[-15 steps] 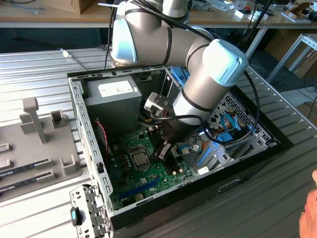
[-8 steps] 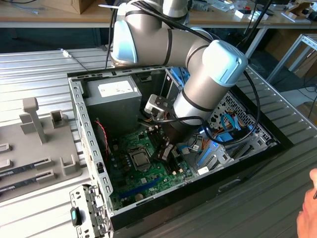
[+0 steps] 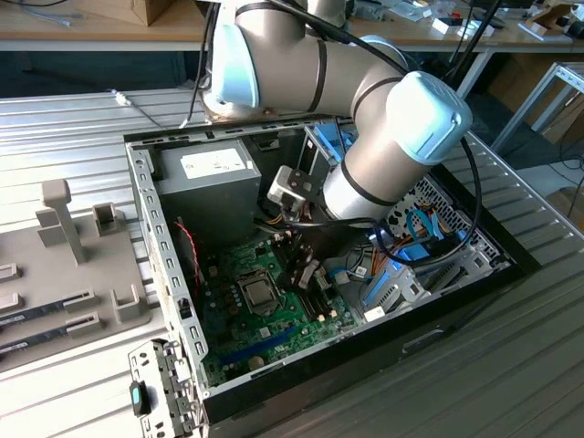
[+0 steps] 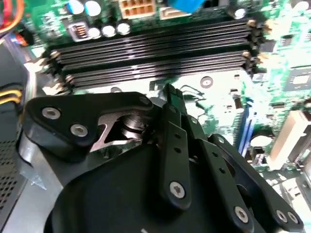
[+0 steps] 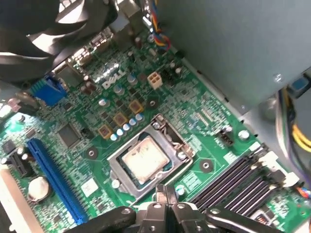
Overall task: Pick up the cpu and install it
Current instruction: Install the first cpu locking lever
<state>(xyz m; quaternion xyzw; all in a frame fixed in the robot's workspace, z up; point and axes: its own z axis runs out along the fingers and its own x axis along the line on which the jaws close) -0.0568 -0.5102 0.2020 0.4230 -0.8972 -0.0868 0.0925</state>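
The cpu (image 5: 145, 161), a flat square chip with a silvery metal top, sits in the metal-framed socket (image 5: 167, 141) on the green motherboard (image 5: 194, 121); in the exterior view you see it (image 3: 258, 294) mid-board inside the open black computer case (image 3: 474, 274). The black gripper (image 5: 166, 190) hangs just beside the socket, between it and the black memory slots (image 5: 233, 182), fingers pressed together and pinching nothing. Judgement: placement looks done, you're at the seating/locking stage. Any further move needs a check that the chip lies flat in the frame; keep the fingertips clear of the grey power supply box (image 3: 214, 182) and cables.
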